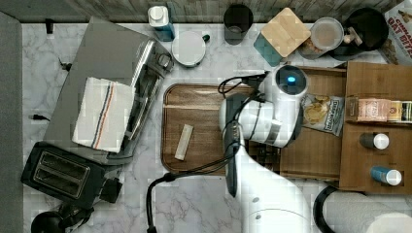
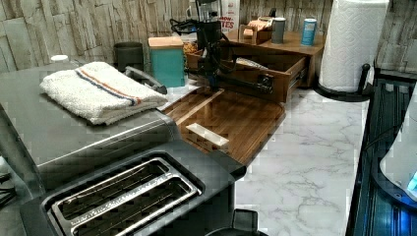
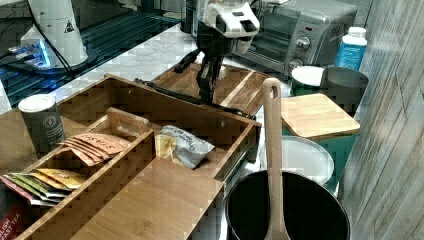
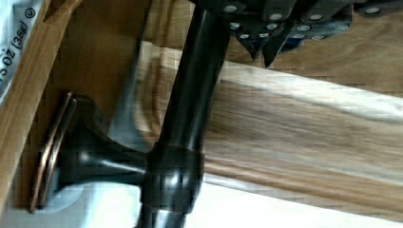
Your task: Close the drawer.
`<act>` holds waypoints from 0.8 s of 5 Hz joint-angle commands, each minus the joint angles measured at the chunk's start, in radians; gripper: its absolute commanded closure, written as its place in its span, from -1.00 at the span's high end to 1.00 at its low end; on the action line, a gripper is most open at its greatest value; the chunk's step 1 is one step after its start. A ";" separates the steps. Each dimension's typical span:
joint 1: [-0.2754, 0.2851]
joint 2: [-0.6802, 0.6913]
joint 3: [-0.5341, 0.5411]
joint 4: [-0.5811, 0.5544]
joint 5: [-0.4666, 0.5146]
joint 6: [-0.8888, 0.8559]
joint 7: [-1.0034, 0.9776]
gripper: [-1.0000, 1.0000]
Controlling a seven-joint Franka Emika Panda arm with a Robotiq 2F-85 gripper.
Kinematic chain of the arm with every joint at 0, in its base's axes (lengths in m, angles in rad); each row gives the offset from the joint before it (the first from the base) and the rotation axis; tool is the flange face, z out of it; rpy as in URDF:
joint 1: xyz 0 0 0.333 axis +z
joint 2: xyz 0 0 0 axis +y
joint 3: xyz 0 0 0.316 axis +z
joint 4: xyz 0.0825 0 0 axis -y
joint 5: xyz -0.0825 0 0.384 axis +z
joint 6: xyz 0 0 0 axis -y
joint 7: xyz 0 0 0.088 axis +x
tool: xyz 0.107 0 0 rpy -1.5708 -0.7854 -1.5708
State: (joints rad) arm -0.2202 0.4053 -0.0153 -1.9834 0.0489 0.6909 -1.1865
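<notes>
The drawer (image 3: pixel 200 130) stands pulled well out of its wooden cabinet (image 1: pixel 374 82) at the centre right of the top view, with a snack bag (image 3: pixel 182 145) lying on its floor. A dark bar handle (image 4: pixel 190 95) runs across the drawer front (image 2: pixel 255 83), and the gripper (image 3: pixel 207 87) sits right at that bar, in the upper middle of the right view and the upper centre of the left view. Whether its fingers are spread or pinching the bar cannot be told; the wrist view has the handle running up into the gripper body.

The likely risk is an off-centre push: pressing near one end of the bar could skew the drawer on its runners and jam it partway. The fingers could also slip off the rounded bar. The serving tray (image 1: pixel 194 107) lies just beside the drawer front and could catch the gripper.
</notes>
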 commanded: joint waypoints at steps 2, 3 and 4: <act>-0.290 0.105 -0.150 0.290 -0.040 0.027 -0.297 -1.00; -0.304 0.113 -0.187 0.294 -0.061 0.063 -0.272 -1.00; -0.277 0.055 -0.199 0.231 -0.079 0.022 -0.160 -1.00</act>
State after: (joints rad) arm -0.4331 0.5205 -0.0782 -1.8193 0.0205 0.7080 -1.3770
